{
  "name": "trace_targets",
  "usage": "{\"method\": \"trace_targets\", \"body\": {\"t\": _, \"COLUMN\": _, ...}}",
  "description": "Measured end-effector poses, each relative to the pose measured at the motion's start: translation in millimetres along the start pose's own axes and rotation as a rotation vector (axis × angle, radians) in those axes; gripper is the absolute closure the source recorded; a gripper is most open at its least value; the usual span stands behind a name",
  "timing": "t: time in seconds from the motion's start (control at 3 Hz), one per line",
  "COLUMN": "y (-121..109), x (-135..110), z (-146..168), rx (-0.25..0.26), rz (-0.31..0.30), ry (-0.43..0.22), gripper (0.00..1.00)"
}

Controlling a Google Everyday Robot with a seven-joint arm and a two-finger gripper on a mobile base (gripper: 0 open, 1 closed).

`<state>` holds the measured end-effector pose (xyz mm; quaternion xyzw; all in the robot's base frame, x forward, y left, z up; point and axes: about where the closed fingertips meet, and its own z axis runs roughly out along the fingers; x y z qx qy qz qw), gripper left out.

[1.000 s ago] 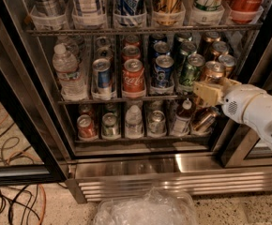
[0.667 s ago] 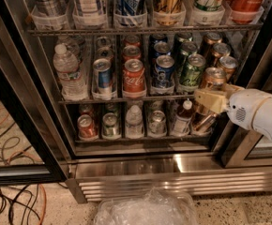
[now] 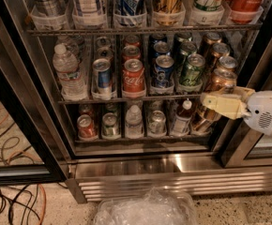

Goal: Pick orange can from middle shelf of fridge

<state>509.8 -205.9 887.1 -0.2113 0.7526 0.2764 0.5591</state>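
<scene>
Orange aluminium can (image 3: pixel 222 80): held in the gripper, being drawn out over the front edge of the thin wire middle shelf (image 3: pixel 79 100) of the black-framed glass-door fridge (image 3: pixel 14 102).
Change: pale beige gripper (image 3: pixel 210 101) is rising slightly and drifting right compared with a second ago, now closed around that can, across the shelf edge.
Grip: it is clamping the can.
Meaning: the can is already gripped and is being pulled out of the fridge.
Lanes: clear plastic lane trays (image 3: pixel 103 95) are holding a clear water bottle (image 3: pixel 66 71), a red Coca-Cola can (image 3: pixel 133 76), a green can (image 3: pixel 192 69) and further orange cans behind.
</scene>
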Motion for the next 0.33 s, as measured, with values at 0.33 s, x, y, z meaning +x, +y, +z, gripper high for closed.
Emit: {"method": "trace_targets", "body": {"t": 0.33, "y": 10.0, "x": 1.0, "z": 0.7, "rx": -0.038, "rz": -0.002, "ry": 0.008, "gripper": 1.0}}
